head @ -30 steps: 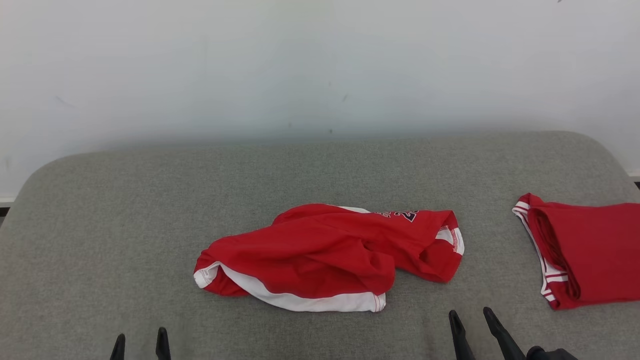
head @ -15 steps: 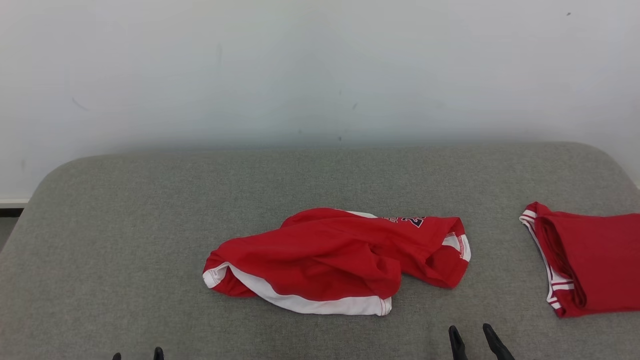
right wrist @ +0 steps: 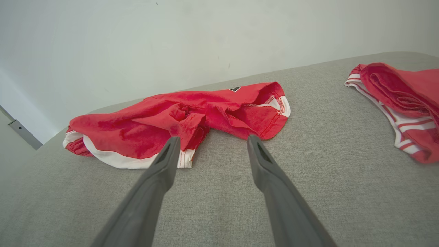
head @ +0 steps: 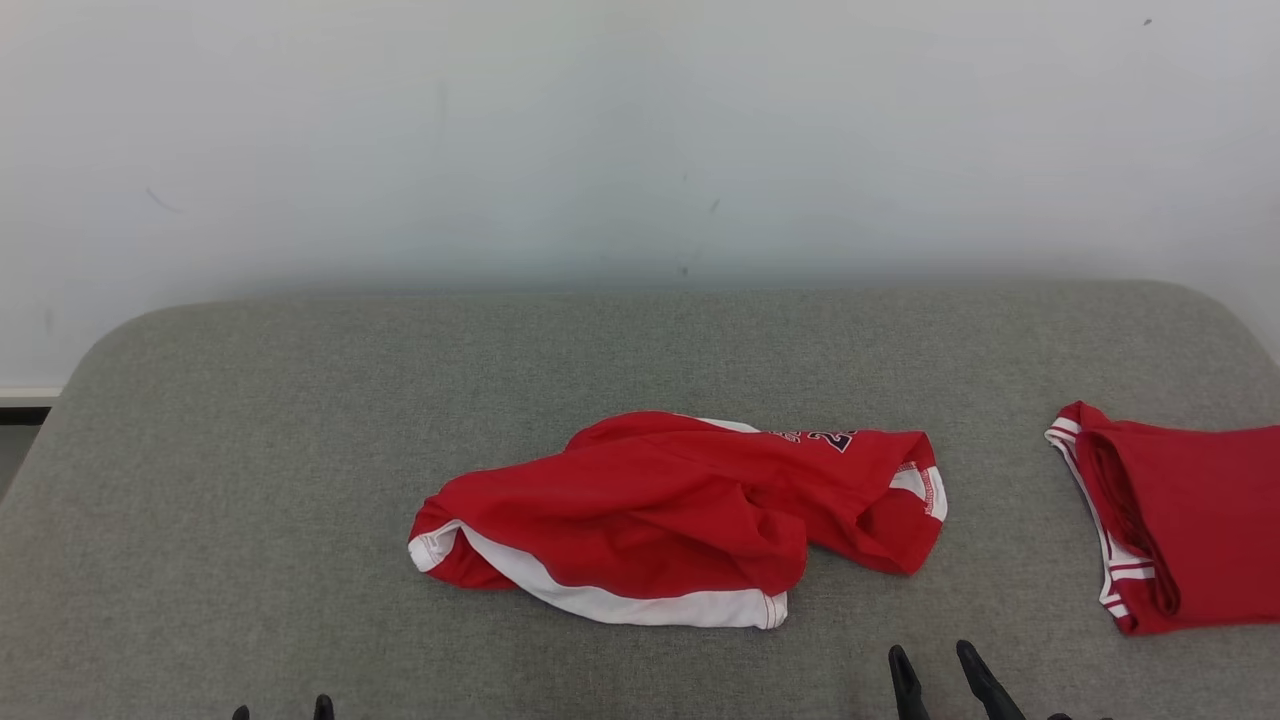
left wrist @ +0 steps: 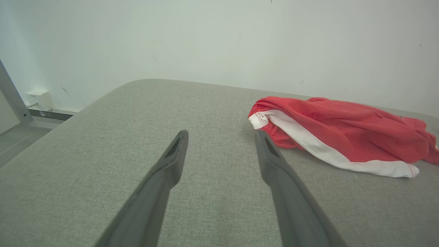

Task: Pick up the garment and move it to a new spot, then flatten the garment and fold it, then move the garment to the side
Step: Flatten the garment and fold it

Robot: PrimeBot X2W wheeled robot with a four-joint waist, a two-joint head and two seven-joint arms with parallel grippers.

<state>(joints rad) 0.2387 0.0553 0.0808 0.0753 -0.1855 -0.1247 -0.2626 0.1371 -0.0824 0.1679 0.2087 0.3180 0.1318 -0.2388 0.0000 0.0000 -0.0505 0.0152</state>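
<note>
A crumpled red garment (head: 680, 515) with white trim and dark lettering lies in a heap at the middle of the grey padded table (head: 250, 450). It also shows in the left wrist view (left wrist: 343, 133) and the right wrist view (right wrist: 178, 116). My left gripper (head: 280, 711) is at the bottom edge, well left of the garment, open and empty (left wrist: 221, 135). My right gripper (head: 930, 662) sits just in front of the garment's right end, open with nothing between its fingers (right wrist: 212, 142).
A second red garment (head: 1185, 520) with striped white trim lies folded at the table's right edge, also in the right wrist view (right wrist: 401, 99). A white wall (head: 640, 140) rises behind the table. A wall socket box (left wrist: 39, 99) and a metal leg sit off the table's left.
The head camera has tilted and shifted, so the whole scene sits lower and slightly right. Both grippers show less at the bottom edge. The garment has not moved on the table.
</note>
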